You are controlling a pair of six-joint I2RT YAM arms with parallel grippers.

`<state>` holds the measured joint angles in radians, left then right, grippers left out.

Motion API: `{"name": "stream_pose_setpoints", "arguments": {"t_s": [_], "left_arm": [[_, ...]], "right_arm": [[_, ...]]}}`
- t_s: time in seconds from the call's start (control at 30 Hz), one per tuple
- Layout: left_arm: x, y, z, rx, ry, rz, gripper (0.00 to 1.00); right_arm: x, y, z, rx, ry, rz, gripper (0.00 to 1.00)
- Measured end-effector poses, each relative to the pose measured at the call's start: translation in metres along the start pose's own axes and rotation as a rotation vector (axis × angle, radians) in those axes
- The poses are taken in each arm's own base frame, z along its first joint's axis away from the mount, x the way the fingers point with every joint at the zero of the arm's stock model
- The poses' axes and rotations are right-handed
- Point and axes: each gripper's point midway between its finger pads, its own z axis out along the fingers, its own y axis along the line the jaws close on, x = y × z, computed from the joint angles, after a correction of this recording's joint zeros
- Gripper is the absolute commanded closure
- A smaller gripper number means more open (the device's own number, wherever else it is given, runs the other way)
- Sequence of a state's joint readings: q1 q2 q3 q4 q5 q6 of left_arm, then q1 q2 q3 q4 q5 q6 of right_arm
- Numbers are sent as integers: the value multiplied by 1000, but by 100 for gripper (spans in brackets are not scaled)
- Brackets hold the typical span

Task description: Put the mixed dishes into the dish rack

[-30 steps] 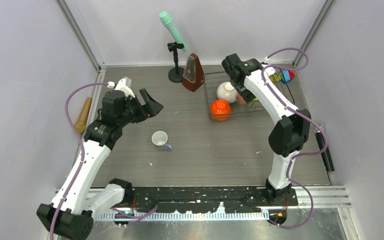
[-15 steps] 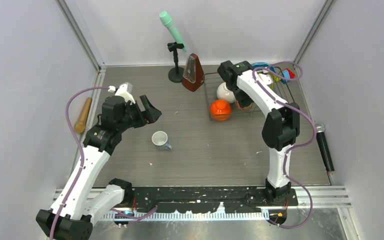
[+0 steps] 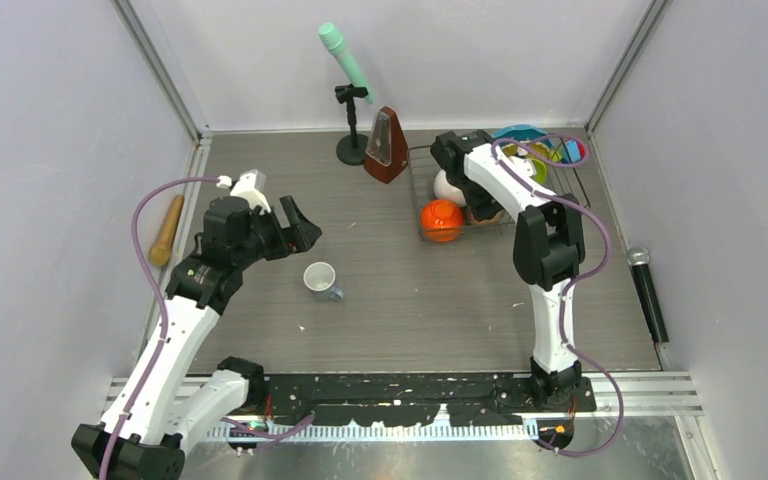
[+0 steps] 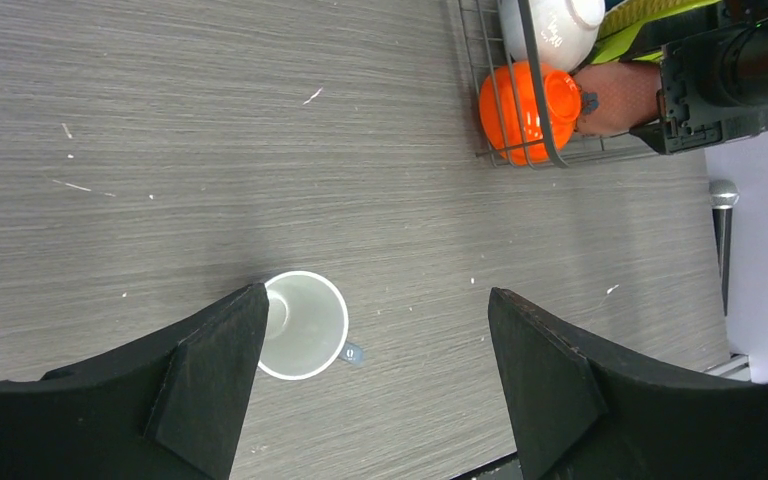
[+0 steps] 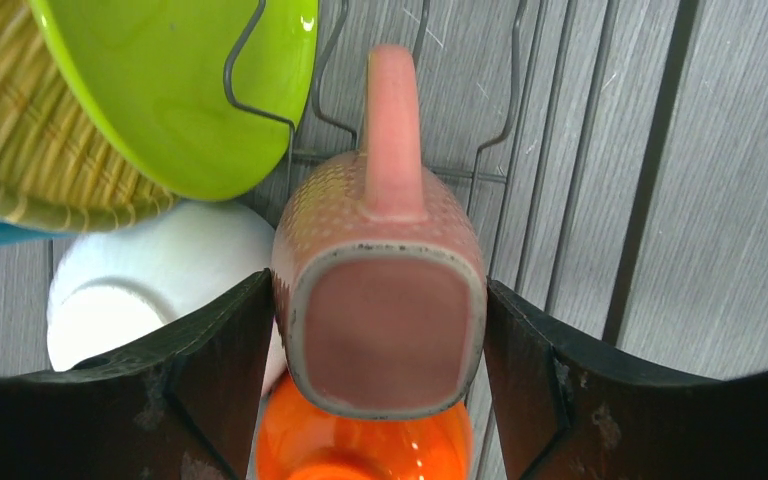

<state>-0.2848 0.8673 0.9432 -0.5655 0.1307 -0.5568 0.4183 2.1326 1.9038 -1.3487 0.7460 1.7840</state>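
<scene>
Your right gripper is pinching the pink mug. Its two fingers are pressing against opposite sides of the mug, which is sitting base-up with its handle pointing to the top of the wrist view. The mug is hanging over the wires of the rack, which is sitting at the far right of the table.

In the right wrist view, the orange bowl is showing just below the mug, with the white bowl to the mug's left. The lime plate is leaning among the prongs, up and to the left. In the top view, the orange bowl is filling the rack's near left corner, the white bowl is lying just far of it, and the teal plate is standing at the rack's far edge.

Your left gripper is hovering with its fingers spread wide and gripping nothing. The small mug is standing upright on the table, mouth up, well left of the rack. It is sitting just near and slightly right of that gripper. In the left wrist view it is lying beside the left-hand finger, not centred in the gap.
</scene>
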Motion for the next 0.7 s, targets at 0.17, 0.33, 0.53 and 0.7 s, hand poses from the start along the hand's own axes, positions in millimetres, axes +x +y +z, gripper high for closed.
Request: {"name": "stream_pose_setpoints", "arguments": {"t_s": [0.17, 0.33, 0.53, 0.7], "left_arm": [[3, 3, 0, -14, 10, 12, 14], [7, 8, 1, -32, 27, 19, 9], [16, 26, 1, -119, 64, 34, 0], [35, 46, 1, -215, 142, 20, 0]], "right_arm": [[-5, 2, 10, 13, 20, 15, 35], [-8, 2, 12, 13, 32, 7, 22], [-7, 1, 10, 14, 48, -19, 11], [-15, 0, 2, 8, 59, -25, 4]]}}
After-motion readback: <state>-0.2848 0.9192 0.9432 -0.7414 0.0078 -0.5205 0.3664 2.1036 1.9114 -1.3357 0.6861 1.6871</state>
